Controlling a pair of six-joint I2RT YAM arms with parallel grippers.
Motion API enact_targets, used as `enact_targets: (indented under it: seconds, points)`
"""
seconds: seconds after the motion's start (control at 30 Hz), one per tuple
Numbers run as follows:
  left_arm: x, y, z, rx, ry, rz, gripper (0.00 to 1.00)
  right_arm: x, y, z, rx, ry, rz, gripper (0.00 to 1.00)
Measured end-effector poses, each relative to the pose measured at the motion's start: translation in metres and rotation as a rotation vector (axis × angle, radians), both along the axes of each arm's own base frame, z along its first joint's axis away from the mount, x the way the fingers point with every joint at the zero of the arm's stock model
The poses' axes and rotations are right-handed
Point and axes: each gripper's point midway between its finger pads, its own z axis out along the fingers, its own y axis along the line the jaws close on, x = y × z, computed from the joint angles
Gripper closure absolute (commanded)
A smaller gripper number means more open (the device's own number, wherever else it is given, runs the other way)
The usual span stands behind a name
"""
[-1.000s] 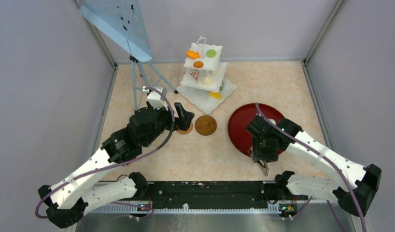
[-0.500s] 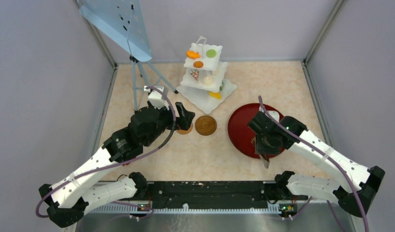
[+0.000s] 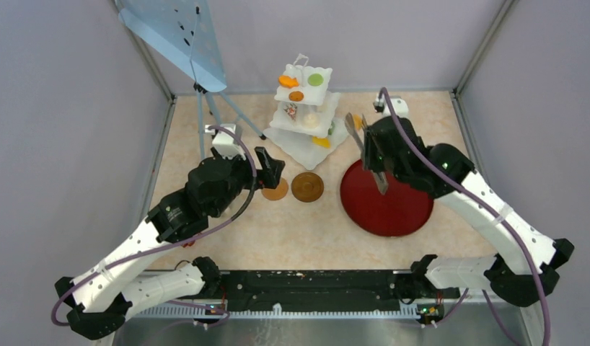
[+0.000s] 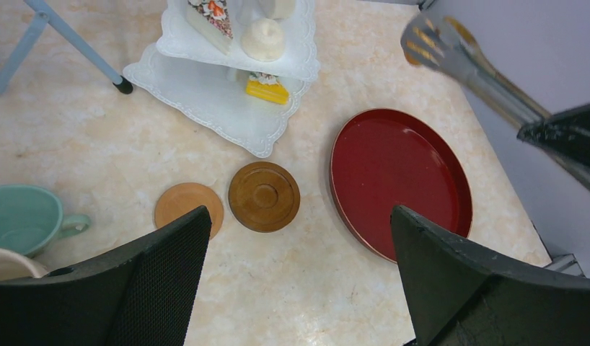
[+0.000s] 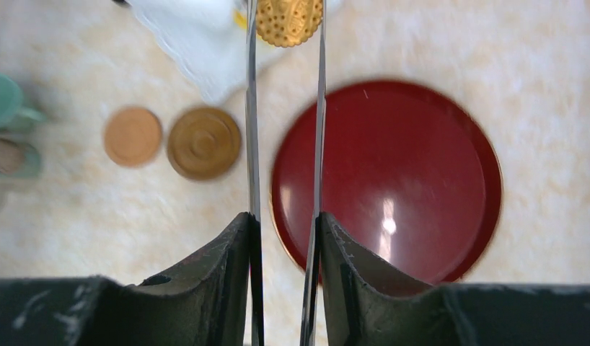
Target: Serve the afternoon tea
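Bearing everything, worktop (image 3: 436, 119): pale marbled surface, walled on three sides.
left arm (image 3: 133, 249): reaches in from the near left corner toward the middle.
right arm (image 3: 494, 216): reaches in from the near right corner, across the tray, toward the far centre.
blue panel (image 3: 180, 40): perforated and tilted, on a thin-legged stand in the far left corner.
tray (image 3: 386, 205): dark red and round, lying flat right of centre.
white stand (image 3: 299, 151): three tiers at the far centre, its lowest tier near the tray's far-left rim.
tongs (image 3: 379, 180): long and metal, up in the air over the tray's far-left edge, tips toward the white stand.
right hand (image 5: 285, 223): clenched on the tongs, one finger pressing each blade.
left hand (image 4: 299, 216): released, fingers spread wide, hovering over the worktop near the coasters.
dark coaster (image 3: 307, 187): on the worktop between the white stand and the near edge, left of the tray.
light coaster (image 3: 275, 189): just left of the dark coaster.
teal cup (image 4: 21, 223): on the worktop left of the light coaster, handle toward it.
cream mug (image 4: 11, 263): only its rim shows, just beside the teal cup.
top tier: orange fish (image 3: 288, 81), green round (image 3: 316, 79), orange disc (image 3: 296, 96).
middle tier: cream bun (image 4: 263, 40).
lowest tier: yellow wedge (image 4: 267, 90).
golden disc (image 5: 288, 18): dotted, pinched by its edges between the tongs' tips, beside the white stand's right side.
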Motion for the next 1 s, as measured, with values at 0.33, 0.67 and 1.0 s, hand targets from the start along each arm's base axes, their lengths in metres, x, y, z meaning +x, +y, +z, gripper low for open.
enact_targets:
  seconds: [0.33,0.67,1.0]
  points:
    - [-0.002,0.011,0.009,0.013,-0.014,0.03,0.01,0.084,0.083,0.067,0.013,-0.21,0.124,0.79]
    - [-0.004,0.018,0.015,0.006,-0.028,0.039,0.01,0.117,0.114,0.055,-0.064,-0.191,0.169,0.74]
    - [-0.005,0.022,0.017,0.005,-0.037,0.051,0.01,0.122,0.117,0.05,-0.093,-0.17,0.172,0.6]
